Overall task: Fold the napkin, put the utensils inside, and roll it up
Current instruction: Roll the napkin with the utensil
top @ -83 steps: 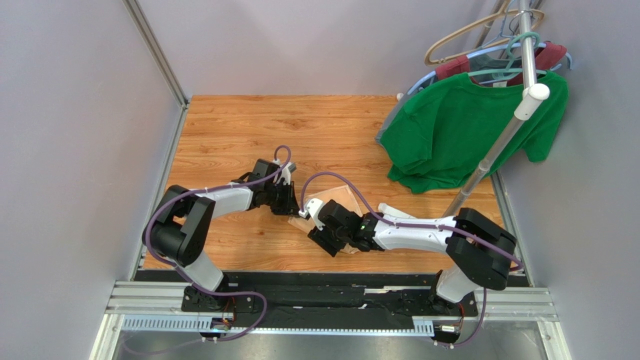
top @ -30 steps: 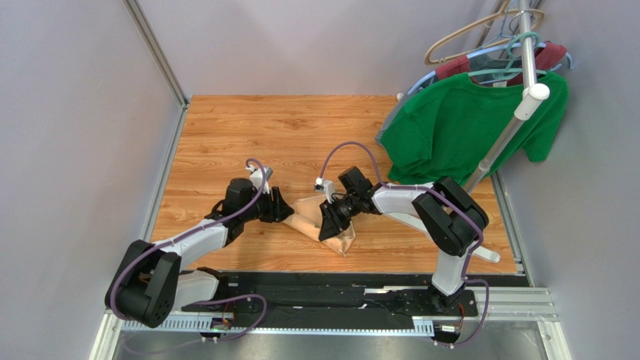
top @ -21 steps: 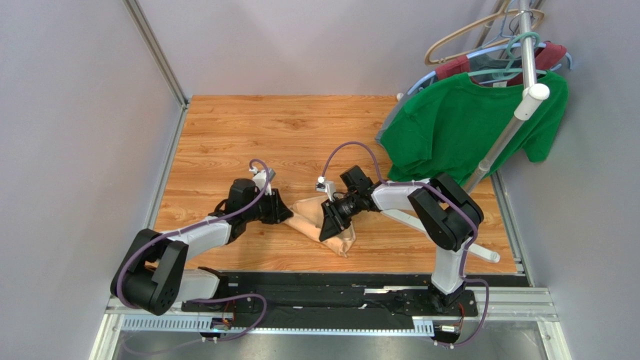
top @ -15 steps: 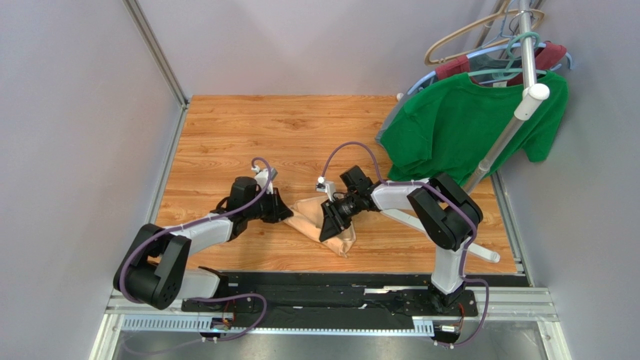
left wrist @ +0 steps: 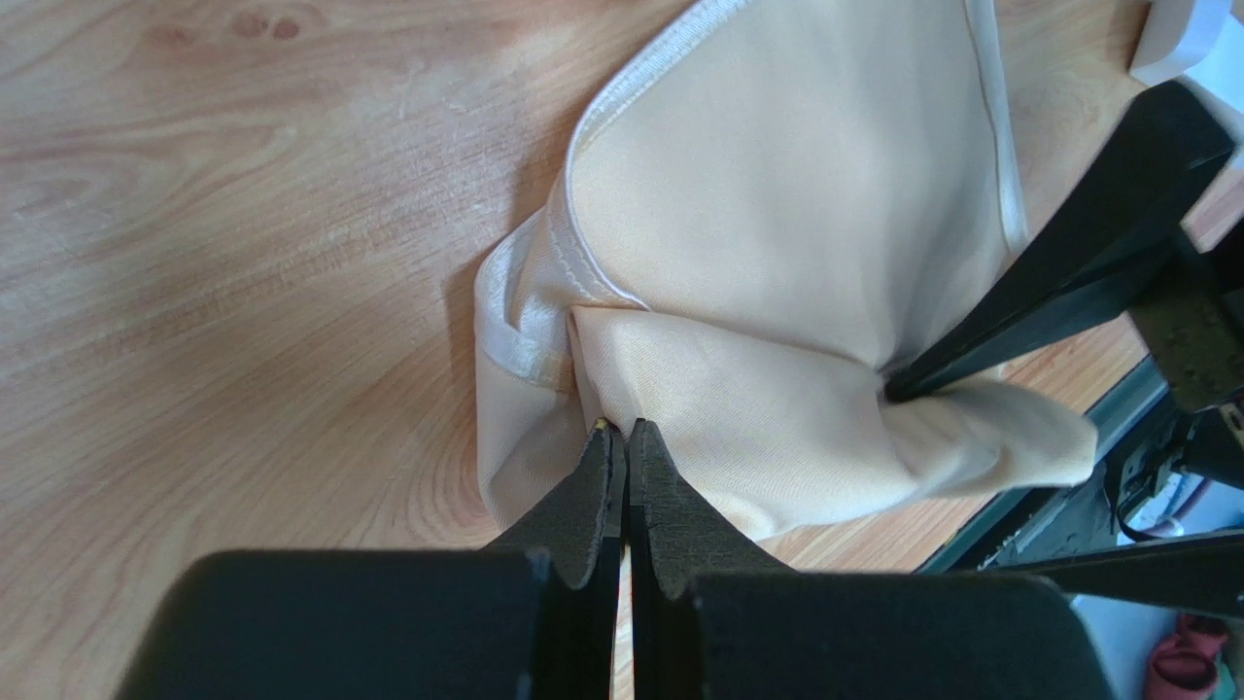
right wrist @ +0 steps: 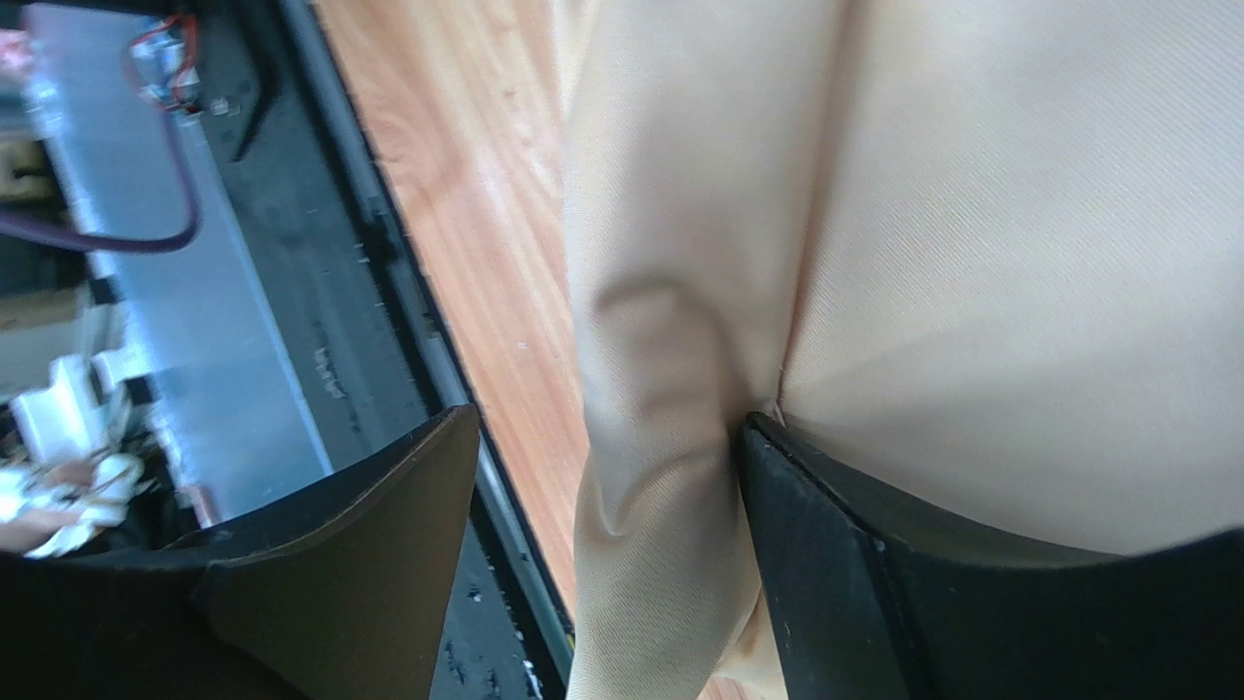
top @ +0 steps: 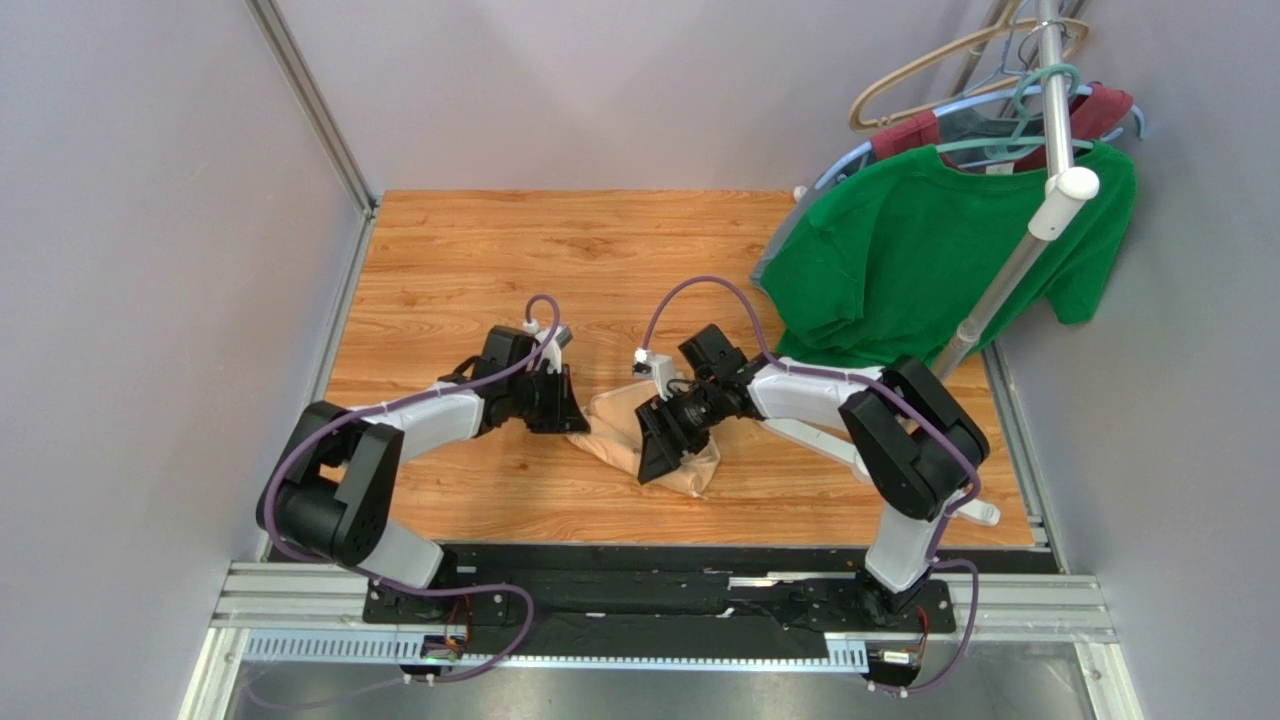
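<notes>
The peach-tan napkin [top: 676, 435] lies bunched and folded on the wooden table, between my two grippers. My left gripper [top: 576, 411] is at its left edge. In the left wrist view the jaws [left wrist: 621, 429] are shut, with the very tips pinching a fold of the napkin [left wrist: 789, 219]. My right gripper [top: 651, 447] rests on the napkin from the right, open. Its fingers [right wrist: 611, 420] straddle a raised roll of the napkin [right wrist: 949, 219], and the right finger presses against the cloth. The utensils are hidden.
A green T-shirt [top: 932, 255] hangs on a rack [top: 1004, 285] at the back right, with hangers above it. A white rack leg [top: 819, 438] crosses the table under the right arm. The black base rail [top: 661, 578] runs along the near edge, close to the napkin.
My left gripper is shut at the napkin's left fold and its arm has moved a little forward. My right gripper has opened its jaws over the cloth. The napkin has barely shifted.
</notes>
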Robot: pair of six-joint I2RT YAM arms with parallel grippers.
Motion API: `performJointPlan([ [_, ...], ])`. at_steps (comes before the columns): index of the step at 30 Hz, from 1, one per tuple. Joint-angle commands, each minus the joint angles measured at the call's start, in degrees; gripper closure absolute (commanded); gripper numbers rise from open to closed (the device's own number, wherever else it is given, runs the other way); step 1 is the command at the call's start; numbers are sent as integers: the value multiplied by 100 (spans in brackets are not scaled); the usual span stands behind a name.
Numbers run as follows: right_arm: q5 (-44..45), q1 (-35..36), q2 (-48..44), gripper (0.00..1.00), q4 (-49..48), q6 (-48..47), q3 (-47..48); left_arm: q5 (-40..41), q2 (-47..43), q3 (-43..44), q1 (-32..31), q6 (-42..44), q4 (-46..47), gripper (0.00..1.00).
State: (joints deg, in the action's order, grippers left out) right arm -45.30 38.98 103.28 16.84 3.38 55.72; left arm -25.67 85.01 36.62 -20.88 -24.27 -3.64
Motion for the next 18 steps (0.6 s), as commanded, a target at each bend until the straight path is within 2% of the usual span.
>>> performJointPlan([
  [1, 1488, 21, -370, 26, 601, -153, -35, 1, 103, 301, 41, 195, -392, 100],
  [6, 2575, 258, -1002, 25, 619, -206, -18, -78, 244, 381, 41, 177, -445, 100],
  [11, 3606, 794, -1670, 25, 277, -424, -237, -105, 323, 486, 41, 177, -524, 100],
  [18, 4703, 1998, -1979, 29, 206, -962, -466, -149, 481, 627, 41, 151, -655, 100],
])
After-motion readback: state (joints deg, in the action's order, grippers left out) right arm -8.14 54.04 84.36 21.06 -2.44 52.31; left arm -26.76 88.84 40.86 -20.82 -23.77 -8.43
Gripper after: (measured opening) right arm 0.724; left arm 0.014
